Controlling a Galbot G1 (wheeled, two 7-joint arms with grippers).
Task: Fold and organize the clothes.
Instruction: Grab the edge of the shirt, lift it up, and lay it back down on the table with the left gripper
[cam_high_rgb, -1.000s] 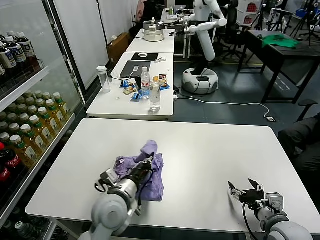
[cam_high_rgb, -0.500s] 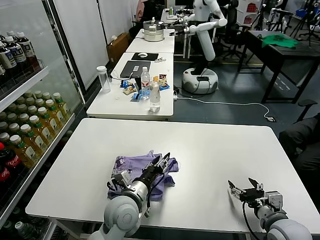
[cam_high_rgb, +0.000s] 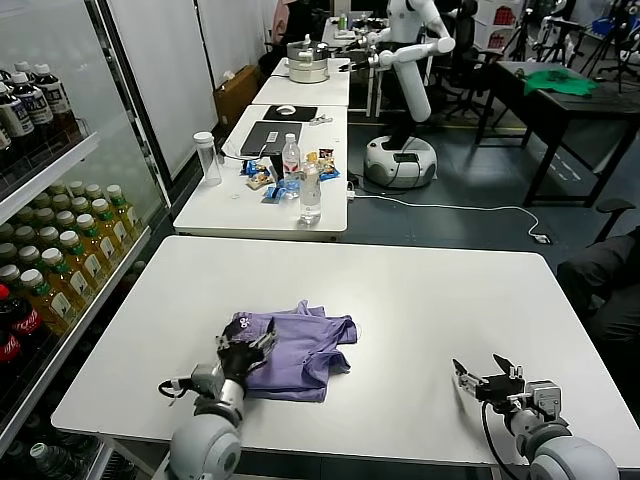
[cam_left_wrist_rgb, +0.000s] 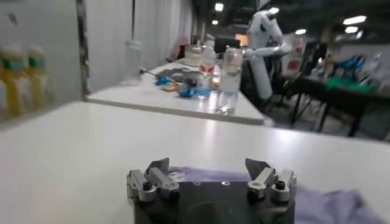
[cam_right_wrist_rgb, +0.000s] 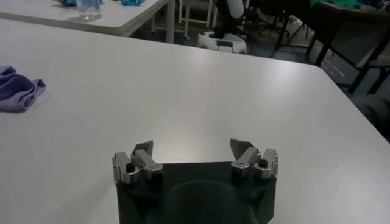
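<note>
The white table filled the near view, with the shelf of bottles along its left side and a second table beyond it carrying a laptop, two water bottles and some snacks. Farther back stood a white robot, and a green cloth lay on a dark desk at the far right. On the near table the T-shirt lay left of centre toward the near edge, a flattened, roughly rectangular lavender bundle with a rumpled right end and its small dark print at the upper left corner. The left gripper sat low at the shirt's left edge, its fingers spread wide with nothing between them; the left wrist view showed the lavender fabric just ahead of the tips. Whether the tips touched the cloth could not be told. The right gripper rested near the table's near right corner, well apart from the shirt, its fingers likewise spread and empty, over bare tabletop.
</note>
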